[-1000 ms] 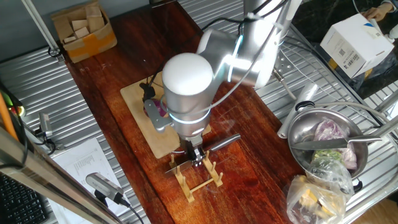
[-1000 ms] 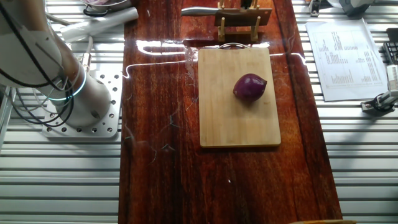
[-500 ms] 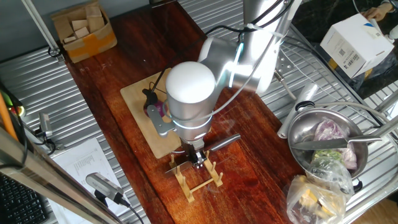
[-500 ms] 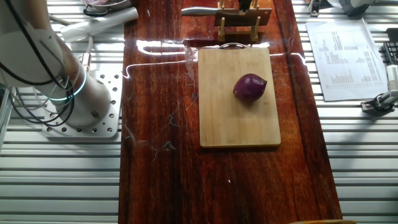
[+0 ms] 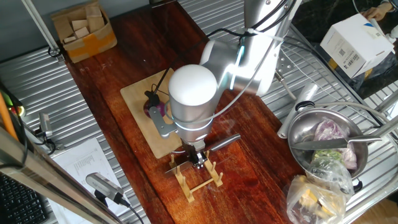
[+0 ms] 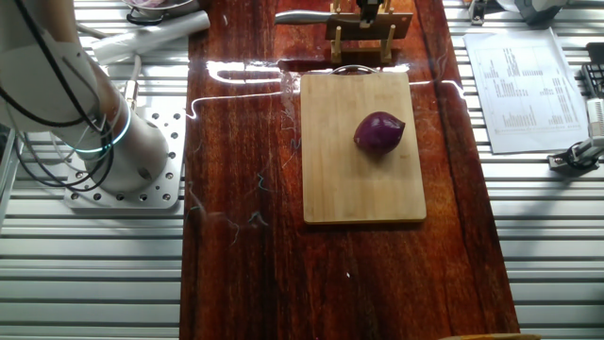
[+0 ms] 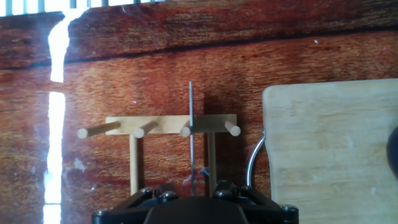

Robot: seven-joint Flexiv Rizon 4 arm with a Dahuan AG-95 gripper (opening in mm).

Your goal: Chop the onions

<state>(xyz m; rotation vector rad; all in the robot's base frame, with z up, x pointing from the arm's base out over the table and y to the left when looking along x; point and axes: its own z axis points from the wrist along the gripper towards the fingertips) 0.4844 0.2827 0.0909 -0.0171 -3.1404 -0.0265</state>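
Glossy red-brown wooden tabletop (image 6: 245,189), ribbed metal surround (image 6: 94,274)

Arm's white elbow (image 5: 193,93) swung slightly right, exposing more of onion (image 5: 155,109).

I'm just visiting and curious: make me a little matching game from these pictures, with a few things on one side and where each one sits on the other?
Things:
1. red onion
2. knife
3. cardboard box of wooden blocks
4. metal bowl

Places:
A. on the grated metal surface beside the wooden table
B. in the wooden peg rack
C. on the bamboo board
D. at the wooden table's far corner in one fixed view

Pairs: 1-C, 2-B, 3-D, 4-A
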